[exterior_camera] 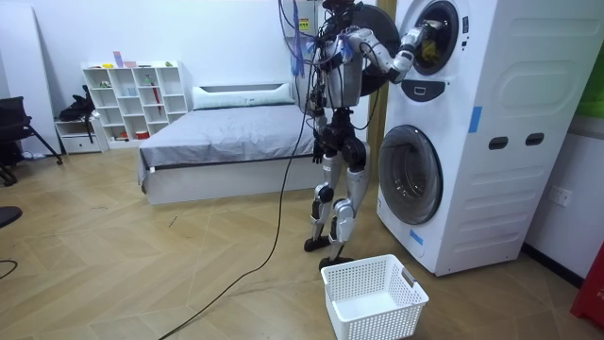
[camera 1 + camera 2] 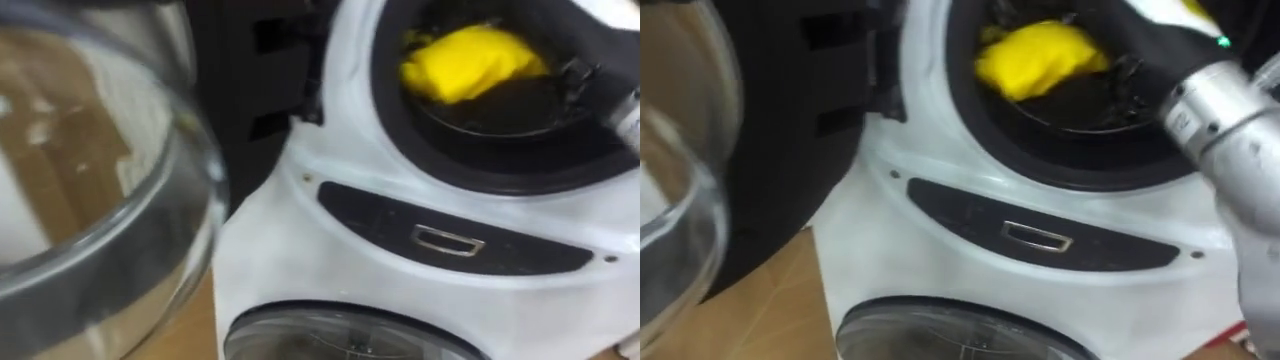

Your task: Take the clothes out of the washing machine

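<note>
A yellow cloth lies in the drum of the upper washing machine, towards the drum's left and back. The machine's round glass door hangs open on my left. My right forearm comes up from the lower right into the drum opening. My right hand is at the mouth of the drum, just right of the cloth. In the room view I stand upright close in front of the stacked machines.
Below the upper machine's dark control panel is a second machine with its round door closed. A white laundry basket sits on the wooden floor by my feet. A bed and a white shelf stand behind me.
</note>
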You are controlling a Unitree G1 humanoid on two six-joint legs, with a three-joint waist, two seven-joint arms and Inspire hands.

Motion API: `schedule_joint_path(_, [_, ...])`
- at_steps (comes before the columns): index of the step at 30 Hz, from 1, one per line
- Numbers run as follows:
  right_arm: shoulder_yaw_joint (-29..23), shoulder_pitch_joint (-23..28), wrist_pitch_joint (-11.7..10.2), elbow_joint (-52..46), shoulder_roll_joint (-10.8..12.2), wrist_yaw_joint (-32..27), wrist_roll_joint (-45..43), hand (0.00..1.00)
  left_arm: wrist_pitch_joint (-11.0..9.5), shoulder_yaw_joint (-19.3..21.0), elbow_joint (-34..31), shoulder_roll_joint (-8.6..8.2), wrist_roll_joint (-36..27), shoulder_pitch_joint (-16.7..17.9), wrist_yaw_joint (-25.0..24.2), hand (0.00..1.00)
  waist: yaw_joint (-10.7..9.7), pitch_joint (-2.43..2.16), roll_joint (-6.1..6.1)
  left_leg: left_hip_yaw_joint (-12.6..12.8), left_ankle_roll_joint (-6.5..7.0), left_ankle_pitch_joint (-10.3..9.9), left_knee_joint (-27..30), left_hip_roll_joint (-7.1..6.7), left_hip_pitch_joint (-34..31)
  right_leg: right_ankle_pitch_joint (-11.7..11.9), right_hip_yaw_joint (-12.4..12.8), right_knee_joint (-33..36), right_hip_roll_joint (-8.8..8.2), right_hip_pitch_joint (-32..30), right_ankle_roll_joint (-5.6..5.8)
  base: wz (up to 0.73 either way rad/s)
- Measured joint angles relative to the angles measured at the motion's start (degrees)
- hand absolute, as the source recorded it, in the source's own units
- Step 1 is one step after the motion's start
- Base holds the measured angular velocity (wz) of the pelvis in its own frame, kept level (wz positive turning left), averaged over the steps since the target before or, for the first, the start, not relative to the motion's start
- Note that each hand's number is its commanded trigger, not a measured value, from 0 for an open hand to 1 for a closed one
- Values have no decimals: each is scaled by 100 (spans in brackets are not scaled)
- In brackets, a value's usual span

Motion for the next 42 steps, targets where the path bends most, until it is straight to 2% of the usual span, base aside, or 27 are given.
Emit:
schedule_joint_path(2, [-112, 283, -1, -65, 331, -22, 337, 100, -66, -22, 0, -13, -10, 102, 48, 0, -152, 4, 36, 32, 0, 0, 0, 7, -2, 0, 15, 2, 2, 17, 0, -5])
schedule_joint_path(4, [-199, 395, -1, -66, 459, -21, 646, 100, -87, -22, -1, -65, -20, 155, 84, 0, -218, 0, 81, 88, 0, -1, -1, 9, 7, 0, 46, 1, 3, 13, 1, -8])
schedule_joint_path(7, [-421, 640, -120, -77, 467, -17, 1087, 100, -187, -20, 2, -129, 5, 281, 88, 0, -302, -24, 180, 89, -1, -1, -1, 12, 37, 0, 47, 0, 4, 20, 1, -2])
schedule_joint_path(10, [-627, 950, -229, -90, 467, -18, 1472, 100, -228, -11, -4, -118, 5, 383, 100, 0, -358, -27, 221, 90, -2, -2, -1, 30, 23, -3, 41, -7, 19, 17, 4, 0])
schedule_joint_path(11, [-694, 1134, -300, -106, 468, -16, 1563, 100, -251, 39, 2, -119, 48, 393, 100, 0, -363, -29, 219, 89, -6, -8, -9, 45, 11, -4, 46, -8, 33, -14, 6, 0])
schedule_joint_path(14, [-909, 1535, -316, -132, 475, 64, 1671, 100, -275, 208, 3, -163, 125, 434, 106, 0, -411, -37, 192, 94, -20, -16, -63, 63, -42, -9, 51, -13, 54, -46, -2, 0])
schedule_joint_path(16, [-1136, 1755, -317, -165, 494, 100, 1831, 100, -289, 282, 6, -185, 153, 481, 105, 0, -439, -68, 165, 105, -20, -18, 4, 48, -49, -44, 57, -9, 38, -35, -17, 0])
schedule_joint_path(18, [-1398, 1993, -330, -224, 495, 101, 2049, 100, -300, 283, 6, -184, 153, 589, 105, 0, -450, -78, 148, 122, -20, -18, 25, 50, -9, -42, 74, -4, 41, -18, -20, -5])
schedule_joint_path(20, [-1680, 2286, -422, -220, 496, 94, 2252, 100, -318, 327, 6, -183, 156, 684, 103, 0, -509, -99, 106, 132, -23, -21, 17, 52, 36, -44, 88, -8, 45, 3, -21, -3])
schedule_joint_path(23, [-1963, 2610, -519, -219, 495, 34, 2446, 100, -367, 500, 7, -180, 185, 727, 103, 0, -604, -83, 28, 136, -21, -22, 22, 54, 2, -43, 107, 5, 46, -12, -22, -1])
schedule_joint_path(26, [-2112, 2844, -576, -223, 505, -39, 2642, 100, -372, 507, -23, -162, 216, 706, 104, 0, -688, -80, 33, 185, -7, -33, 20, 59, -14, -40, 131, -2, 50, -30, -16, -6])
schedule_joint_path(27, [-2159, 2921, -576, -222, 505, -65, 2692, 100, -384, 509, -31, -161, 231, 709, 103, 0, -706, -69, 52, 245, -8, -44, -3, 67, 16, -40, 187, -2, 92, -30, -15, -21])
schedule_joint_path(30, [-2267, 3100, -582, -239, 505, -111, 2730, 100, -389, 542, -39, -128, 323, 724, 94, 0, -780, -74, 69, 391, -26, -84, -32, 106, 46, -38, 290, 8, 128, -75, -17, -29])
schedule_joint_path(33, [-2400, 3109, -683, -239, 502, -255, 2711, 100, -417, 616, -62, -74, 323, 628, 91, 0, -825, -71, 63, 601, -61, -119, -36, 168, 79, -17, 567, 100, 201, -208, -43, -39])
schedule_joint_path(35, [-2413, 3073, -758, -238, 478, -292, 2805, 100, -423, 611, -38, -40, 323, 552, 90, 0, -920, -53, 56, 841, -92, -173, -31, 237, 141, -4, 745, 121, 253, -228, -63, -45])
schedule_joint_path(38, [-2424, 3087, -765, -229, 476, -294, 3055, 100, -443, 601, 114, 43, 322, 477, 50, 0, -1010, -30, 46, 1066, -135, -249, -17, 305, 200, 15, 935, 121, 332, -225, -88, -46])
schedule_joint_path(42, [-2451, 3248, -813, -209, 477, -286, 3219, 100, -407, 464, 238, 146, 320, 291, -135, 0, -1207, -5, 99, 1430, -181, -421, 123, 425, 247, 27, 1247, 177, 460, -271, -101, -47])
